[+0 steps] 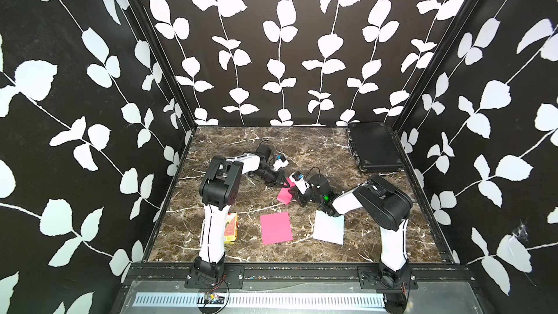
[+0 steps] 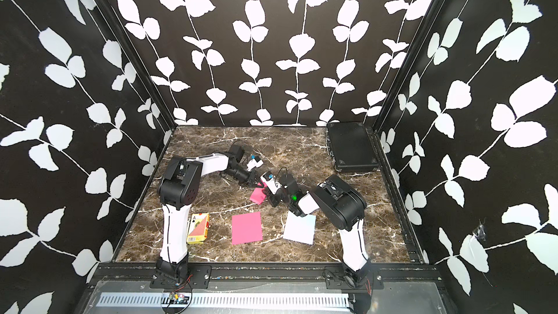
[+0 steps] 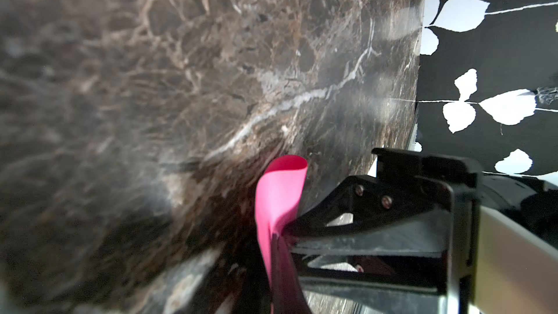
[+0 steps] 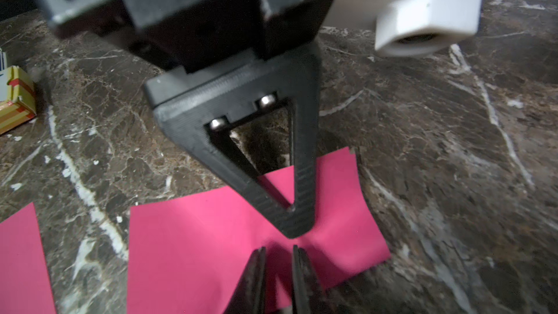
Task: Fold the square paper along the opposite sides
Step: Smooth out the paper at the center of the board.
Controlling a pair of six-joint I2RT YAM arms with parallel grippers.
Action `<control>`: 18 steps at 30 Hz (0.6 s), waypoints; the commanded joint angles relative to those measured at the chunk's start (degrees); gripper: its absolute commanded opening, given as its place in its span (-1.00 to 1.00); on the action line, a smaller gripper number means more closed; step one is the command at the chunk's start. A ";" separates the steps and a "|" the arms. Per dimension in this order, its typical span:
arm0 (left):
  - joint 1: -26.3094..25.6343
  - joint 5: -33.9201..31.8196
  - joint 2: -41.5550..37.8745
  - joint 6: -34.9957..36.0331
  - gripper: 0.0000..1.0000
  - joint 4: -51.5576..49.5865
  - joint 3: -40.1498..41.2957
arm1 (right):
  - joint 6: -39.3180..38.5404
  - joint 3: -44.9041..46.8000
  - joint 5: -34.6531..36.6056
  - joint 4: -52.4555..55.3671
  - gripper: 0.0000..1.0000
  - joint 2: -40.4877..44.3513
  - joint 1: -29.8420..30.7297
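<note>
Now, left jaws pinching curled pink paper (image 3: 279, 194) edge, marble (image 3: 151, 86) beyond

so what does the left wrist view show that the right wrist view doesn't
Only left wrist: the black wall with white leaves. Only right wrist: the yellow and red card box, a second pink sheet, the right gripper. Both: the pink square paper in the left gripper's shut jaws, the left gripper, the brown marble table.
</note>
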State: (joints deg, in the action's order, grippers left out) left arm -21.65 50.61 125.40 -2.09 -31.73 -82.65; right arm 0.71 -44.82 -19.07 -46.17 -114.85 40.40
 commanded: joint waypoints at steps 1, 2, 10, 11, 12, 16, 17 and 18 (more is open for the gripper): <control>0.43 -0.74 0.45 1.28 -1.00 -2.49 -1.41 | 0.77 0.17 -0.01 -2.02 -0.60 -1.15 0.38; 0.51 -1.15 0.58 1.46 -0.96 -3.07 -1.66 | 0.53 0.26 -0.05 -1.89 -0.60 -1.25 0.43; 0.82 -2.74 1.74 2.34 -0.87 -6.01 -3.44 | -0.78 0.98 0.07 -1.25 -0.61 -0.91 0.31; 1.00 -2.79 1.69 2.53 -0.83 -6.35 -3.56 | -0.95 0.96 0.00 -1.12 -0.61 -0.82 0.27; 1.04 -2.73 1.69 2.65 -0.77 -6.43 -3.66 | -1.06 0.96 0.00 -0.87 -0.61 -0.77 0.28; 1.13 -2.25 1.59 2.28 -0.50 -5.69 -3.57 | -1.14 0.98 -0.44 -0.49 -0.60 -0.25 0.27; 1.08 -2.18 1.69 2.27 -0.48 -5.59 -3.48 | -1.17 1.13 -0.46 -0.33 -0.60 -0.05 0.25; 1.08 -2.06 1.61 2.19 -0.47 -5.45 -3.44 | -1.28 1.21 -0.54 -0.28 -0.60 0.09 0.33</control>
State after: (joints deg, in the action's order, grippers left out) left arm -20.95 50.74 126.80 -0.60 -36.12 -85.82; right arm 0.16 -44.75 -19.14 -46.52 -115.04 40.40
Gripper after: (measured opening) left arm 0.260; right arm 0.198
